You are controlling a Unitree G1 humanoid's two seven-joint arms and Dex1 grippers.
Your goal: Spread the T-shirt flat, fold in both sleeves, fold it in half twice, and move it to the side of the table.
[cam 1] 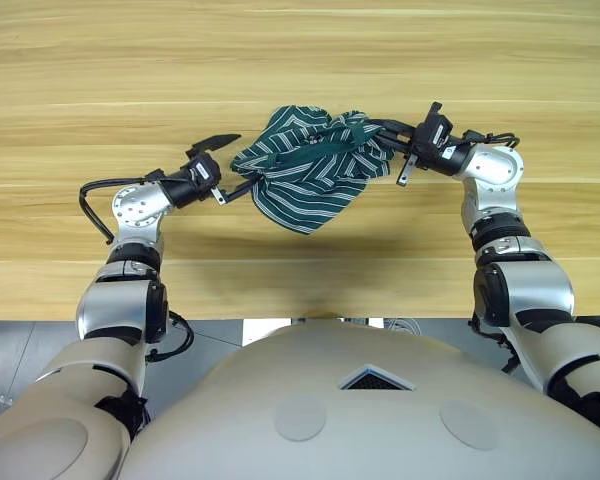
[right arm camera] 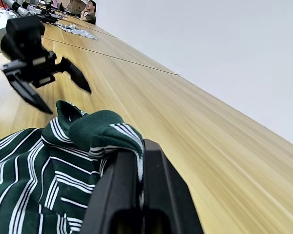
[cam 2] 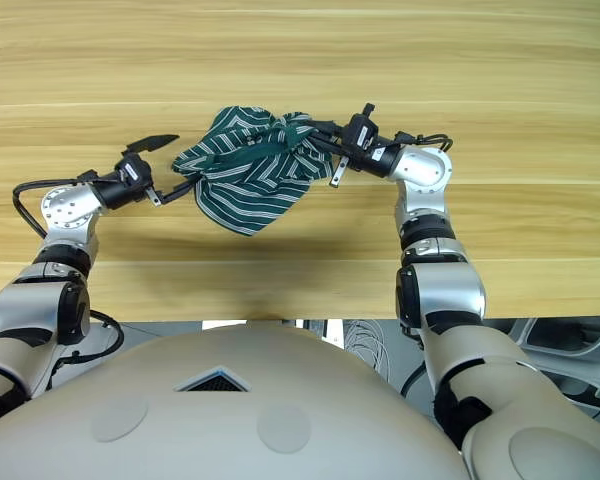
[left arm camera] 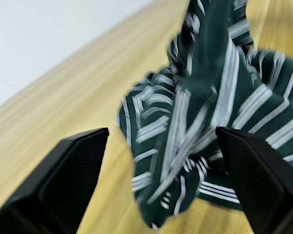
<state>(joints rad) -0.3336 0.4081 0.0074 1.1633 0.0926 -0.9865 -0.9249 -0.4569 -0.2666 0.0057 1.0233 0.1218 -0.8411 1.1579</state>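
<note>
**T-shirt [cam 1: 305, 170], dark green cotton with white stripes, bunched and held aloft: spreading not yet done**

It hangs as a crumpled bundle over the middle of the pale wooden desk [cam 1: 280, 50], well apart from the near edge. A shadow on the boards below it suggests most of it is off the surface. Whether its lowest corner touches the wood I cannot tell.

The right gripper [right arm camera: 139, 151] is clamped tight on a thin edge of cloth at the right end of the bundle and carries its weight. The left gripper [cam 1: 238, 162] sits at the bundle's opposite side. Its black fingers [left arm camera: 68, 180] are spread wide, and loose striped cloth hangs between them, not pinched.

Judging from this, the step in hand is getting a second hold so the shirt can be opened out. To do it well, the left fingers should close on a single edge, a hem or a shoulder seam, rather than on the wad of layers in front of them. A pinch through several layers would only keep the bundle knotted.

With both holds set, the arms should draw apart until the cloth hangs as one sheet. It can then be lowered so the free edge lands first and the rest is laid out smoothly behind it.
</note>
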